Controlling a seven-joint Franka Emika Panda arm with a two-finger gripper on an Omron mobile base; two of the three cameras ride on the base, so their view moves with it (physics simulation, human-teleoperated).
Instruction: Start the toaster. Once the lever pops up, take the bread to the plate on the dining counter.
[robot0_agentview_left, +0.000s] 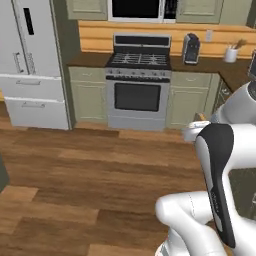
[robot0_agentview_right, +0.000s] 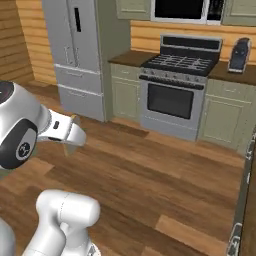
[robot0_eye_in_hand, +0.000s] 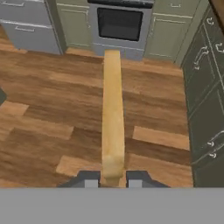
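Pincer (robot0_eye_in_hand: 112, 180) clamped on bread (robot0_eye_in_hand: 112, 113); slice edge-on, long axis running straight out from fingertips, over wood floor (robot0_eye_in_hand: 52, 113). Stove (robot0_agentview_left: 138, 87) ahead. Plate, dining surface unseen; likely carry phase, base must turn.

Even, flat rendered light, soft low-resolution blur, no glare.

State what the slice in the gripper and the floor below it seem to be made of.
Bread: it looks like soft, matte baked crumb, pale tan with a slightly darker crust edge, held edge-on by the gripper. Floor: apparently wood planks, with brown grain and staggered joints.
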